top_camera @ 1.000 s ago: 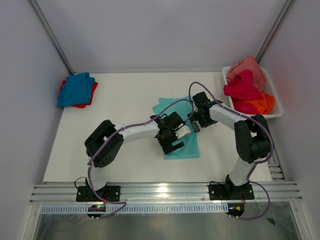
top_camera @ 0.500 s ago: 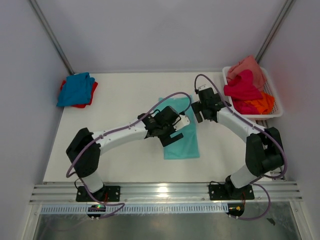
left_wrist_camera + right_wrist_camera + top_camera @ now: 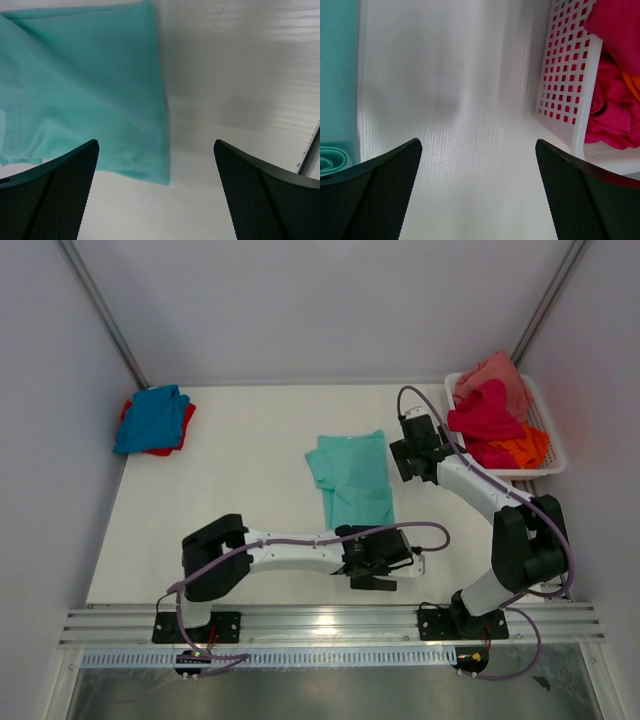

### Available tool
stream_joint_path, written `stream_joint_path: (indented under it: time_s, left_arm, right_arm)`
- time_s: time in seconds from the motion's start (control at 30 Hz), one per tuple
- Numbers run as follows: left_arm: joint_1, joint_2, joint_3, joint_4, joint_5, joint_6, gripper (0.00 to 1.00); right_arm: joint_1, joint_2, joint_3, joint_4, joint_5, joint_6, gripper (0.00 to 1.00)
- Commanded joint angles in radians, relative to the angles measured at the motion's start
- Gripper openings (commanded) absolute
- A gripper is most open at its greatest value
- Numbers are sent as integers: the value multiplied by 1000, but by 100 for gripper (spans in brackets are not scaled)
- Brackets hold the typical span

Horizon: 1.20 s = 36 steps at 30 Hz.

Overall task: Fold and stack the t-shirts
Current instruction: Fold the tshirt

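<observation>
Teal tee (image 3: 352, 480) is lying flat mid-frame on the table (image 3: 240, 500), folded into a long strip, one sleeve poking out at its upper left. Nothing is gripping it.

Left gripper (image 3: 156, 145) is sitting low in the frame, just below the tee's lower right corner. Jaws are standing wide apart, holding nothing. Its wrist view is showing the tee's lower left corner between the fingers.

Right gripper (image 3: 479, 142) is hovering right of the tee's top end, between tee and basket (image 3: 553, 455). Jaws are also spread fully, empty, over bare table.

Basket at upper right is holding the magenta tee (image 3: 485, 415), orange tee (image 3: 525, 448) and pink tee (image 3: 495, 370), all bunched up.

Blue tee (image 3: 150, 418) is lying on a red tee (image 3: 186, 425) at upper left, well apart from both arms.
</observation>
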Motion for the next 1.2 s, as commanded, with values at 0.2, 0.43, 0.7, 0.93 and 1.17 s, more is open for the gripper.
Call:
stream_joint_path:
  time_s: [0.2, 0.43, 0.7, 0.93, 1.17]
  left_arm:
    - [18, 22, 20, 41, -43, 4, 99]
    - [18, 60, 11, 59, -56, -28, 99]
    - [15, 108, 16, 47, -82, -83, 99]
    - [-6, 189, -1, 130, -280, -103, 99]
    - [-56, 254, -15, 162, -411, -85, 99]
  right_arm:
    - [-82, -68, -7, 49, 51, 43, 99]
    - [-87, -60, -2, 46, 49, 41, 100]
    - [-87, -54, 2, 44, 49, 38, 99]
    - [-88, -57, 4, 47, 51, 38, 99]
    - [-87, -55, 5, 46, 54, 37, 99]
